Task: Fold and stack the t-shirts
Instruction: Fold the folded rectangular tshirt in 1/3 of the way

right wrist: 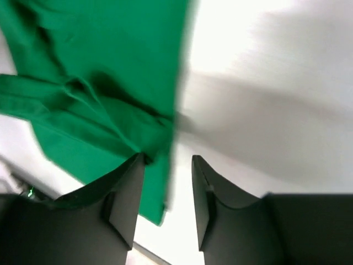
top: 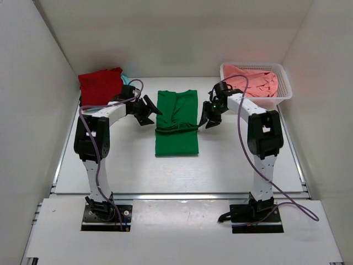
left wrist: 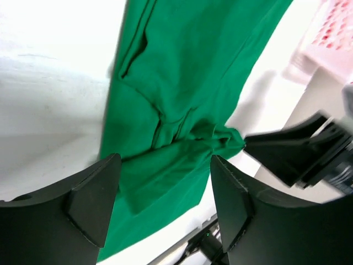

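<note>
Though rumpled, soft rectangular green t-shirt [top: 176, 122].

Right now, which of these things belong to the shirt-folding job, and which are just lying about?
Part of the job:
green t-shirt, mid-table
dark red t-shirt, far left
turquoise t-shirt, peeking out behind the red one
salmon pink t-shirt, in the basket

Just lying about:
white mesh basket
</note>
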